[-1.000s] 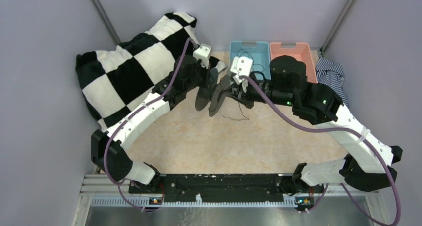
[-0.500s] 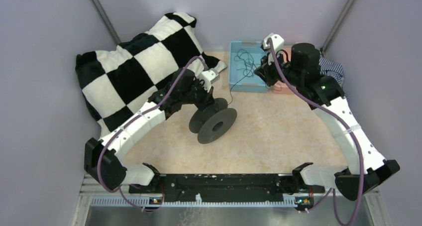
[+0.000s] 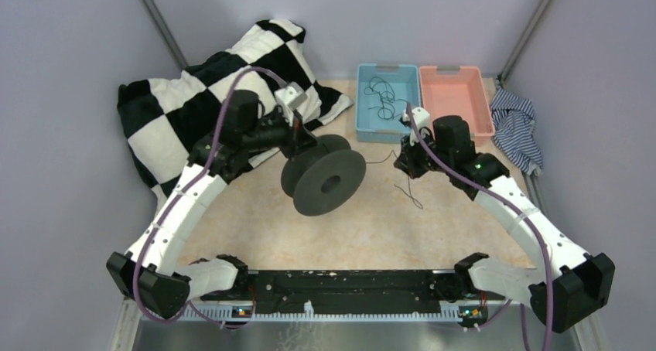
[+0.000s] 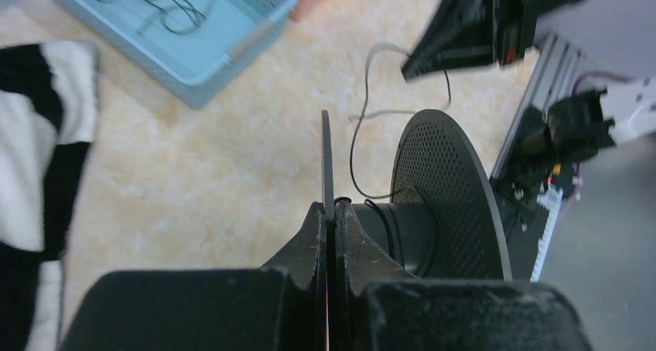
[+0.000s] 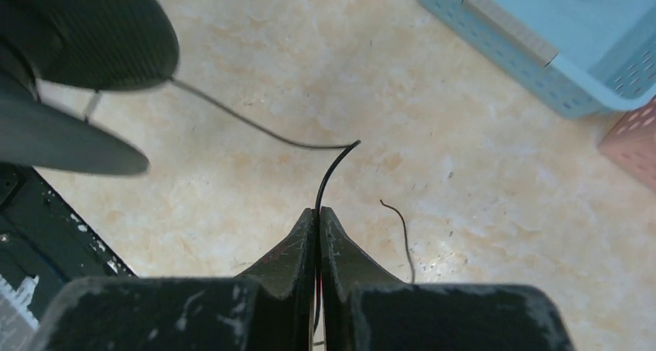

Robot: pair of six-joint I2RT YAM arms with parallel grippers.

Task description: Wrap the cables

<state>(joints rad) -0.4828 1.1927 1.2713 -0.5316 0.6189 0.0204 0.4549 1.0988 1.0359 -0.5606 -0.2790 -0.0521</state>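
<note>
At frame centre, the spool (image 3: pixel 325 182) is held by its flange in the left hand (image 4: pixel 328 212); right of it, a cable (image 5: pixel 255 131) is pinched in the right hand (image 5: pixel 318 216).

Over on the right wrist view the spool (image 5: pixel 85 34) is running off the upper-left edge and blurring badly, while the cable (image 5: pixel 329 169) is showing its loose end beyond the right fingers (image 5: pixel 294 250). From above, that cable is showing too thin to trace fully beside the blue bin (image 3: pixel 360 103).
</note>
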